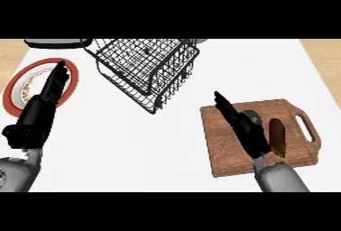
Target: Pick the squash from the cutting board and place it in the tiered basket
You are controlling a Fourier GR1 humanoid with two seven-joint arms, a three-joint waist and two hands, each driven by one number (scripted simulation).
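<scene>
The squash (277, 137) lies on the board (223, 146) at the desk's (133, 149) right side. It is a long brown-and-yellow shape set lengthwise beside the board's handle slot. The right hand (245, 128) hangs over the board just left of the squash, fingers straight and together, pointing up and left. They hold nothing, and whether they touch the board cannot be told. A small greenish round thing (252, 116) peeks out from behind this hand, and too much of it is hidden to name it.

The wire basket (143, 85) stands tilted at the top centre, well apart from the board, and its upper edge is cut off. The left hand (40, 110) shows at the far left with fingers straight and holding nothing, covering part of a red-rimmed plate (15, 92). A dark-rimmed object (57, 43) at the top left is mostly cut off.
</scene>
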